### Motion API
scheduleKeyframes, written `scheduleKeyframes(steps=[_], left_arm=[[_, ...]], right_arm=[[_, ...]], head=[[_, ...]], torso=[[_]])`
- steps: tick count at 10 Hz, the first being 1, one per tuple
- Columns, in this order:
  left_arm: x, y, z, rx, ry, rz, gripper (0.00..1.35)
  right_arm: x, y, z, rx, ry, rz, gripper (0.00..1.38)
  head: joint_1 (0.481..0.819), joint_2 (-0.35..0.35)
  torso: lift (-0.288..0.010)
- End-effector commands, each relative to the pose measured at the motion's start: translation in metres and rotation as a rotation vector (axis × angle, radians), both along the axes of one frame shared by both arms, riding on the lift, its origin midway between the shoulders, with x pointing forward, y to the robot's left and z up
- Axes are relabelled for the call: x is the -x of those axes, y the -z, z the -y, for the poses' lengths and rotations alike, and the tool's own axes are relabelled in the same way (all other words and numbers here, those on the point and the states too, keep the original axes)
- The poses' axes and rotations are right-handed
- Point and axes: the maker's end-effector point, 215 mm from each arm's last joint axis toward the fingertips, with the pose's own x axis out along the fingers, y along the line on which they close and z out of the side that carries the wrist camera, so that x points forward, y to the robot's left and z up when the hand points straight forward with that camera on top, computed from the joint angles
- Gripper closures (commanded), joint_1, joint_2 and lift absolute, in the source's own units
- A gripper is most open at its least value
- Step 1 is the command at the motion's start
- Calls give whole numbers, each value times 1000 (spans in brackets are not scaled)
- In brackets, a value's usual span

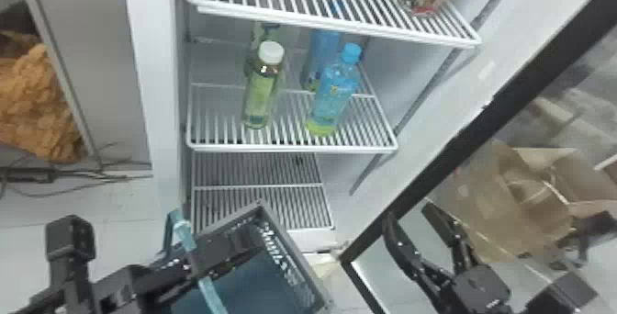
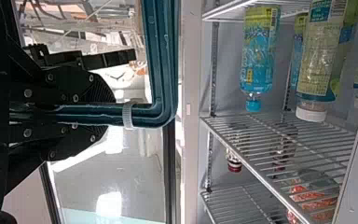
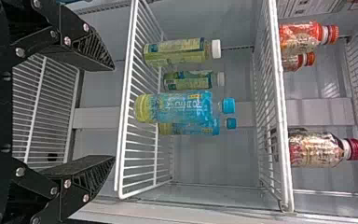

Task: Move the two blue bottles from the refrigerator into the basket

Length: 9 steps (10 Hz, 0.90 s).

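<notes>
1. Right claw (image 1: 410, 214): spread wide, empty, the nearer one for the bottles
2. From it, in the head view, the front blue bottle (image 1: 334, 97) stands upright toward 11 o'clock, the rear blue bottle (image 1: 322, 53) just behind
3. Left claw (image 2: 112, 115): closed on the basket (image 2: 161, 70)

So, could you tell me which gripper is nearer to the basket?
The left one. The left gripper is shut on the handle of the basket, while the right gripper is open and apart from it, off to its right in the head view.
</notes>
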Motion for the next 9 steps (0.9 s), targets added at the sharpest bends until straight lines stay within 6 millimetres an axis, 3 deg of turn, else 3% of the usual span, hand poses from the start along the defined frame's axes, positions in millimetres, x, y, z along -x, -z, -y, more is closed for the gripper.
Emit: scheduleKeyframes(steps=[1, 5, 9], left_arm=[[-1, 0, -1, 1, -2, 0, 1197], [0, 1, -1, 0, -2, -3, 1197], [0, 0, 0, 4, -3, -4, 1197]], right_arm=[[0, 1, 0, -6, 0, -1, 417], [-10, 0, -8, -29, -16, 17, 420], [-40, 1, -11, -34, -33, 54, 406]], head=[[695, -350], [695, -350], [695, -350]], torso=[[-216], [-216], [-216]])
